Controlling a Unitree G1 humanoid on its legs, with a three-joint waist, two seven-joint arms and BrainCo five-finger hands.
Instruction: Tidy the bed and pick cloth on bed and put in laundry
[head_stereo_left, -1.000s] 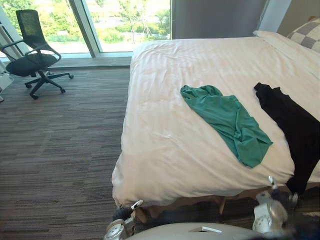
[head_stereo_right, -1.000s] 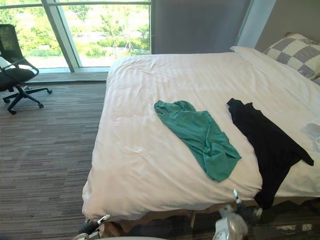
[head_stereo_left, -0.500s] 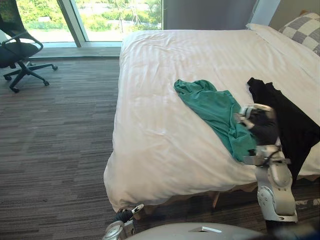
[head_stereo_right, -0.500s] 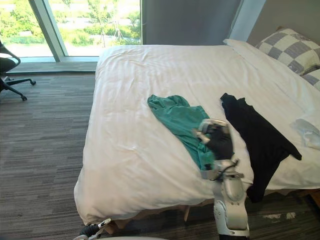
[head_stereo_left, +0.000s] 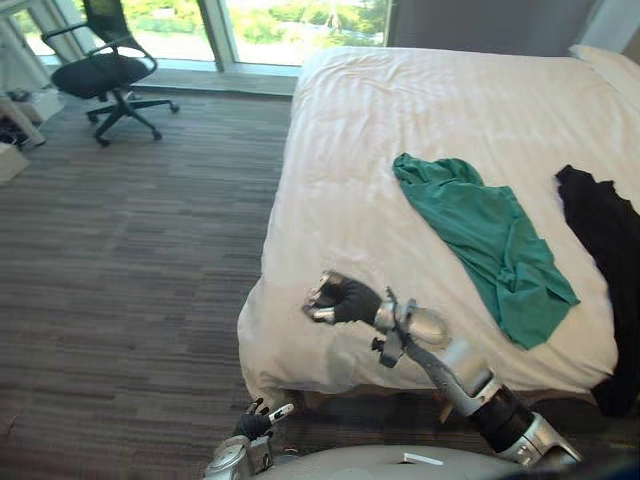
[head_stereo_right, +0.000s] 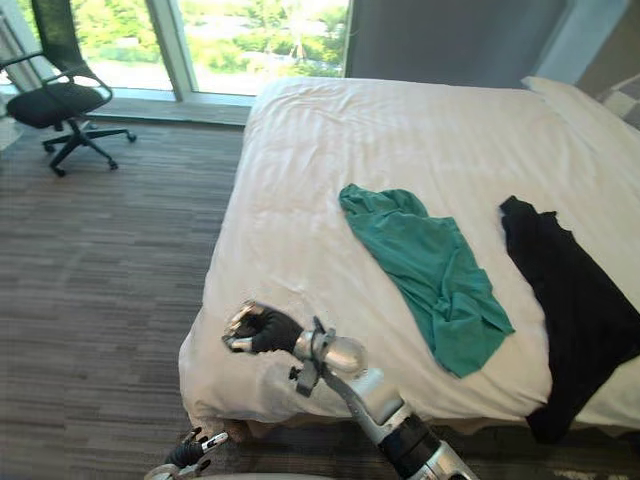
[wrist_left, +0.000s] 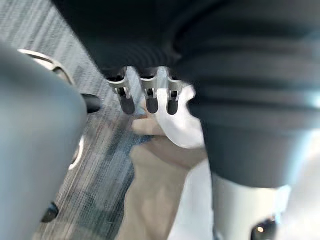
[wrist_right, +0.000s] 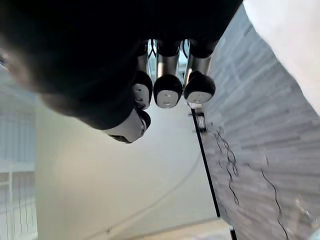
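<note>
My right hand hangs above the near left corner of the bed, over the white sheet close to the edge. Its arm comes in from the near right and crosses in front of the bed. In the right wrist view the fingers are curled in toward the palm with the thumb beside them, and there is nothing between them.

My left hand is low at the near left, over the carpet floor just in front of the bed corner. In the left wrist view its fingers point out loose and nearly straight, and they hold nothing.

The green cloth lies flat on the bed, in the middle toward the right, stretched from far left to near right. It is well apart from my right hand. The black cloth lies to the right of the green one, not touching it, and its near end hangs over the near edge of the bed.

An office chair stands at the far left by the window.
</note>
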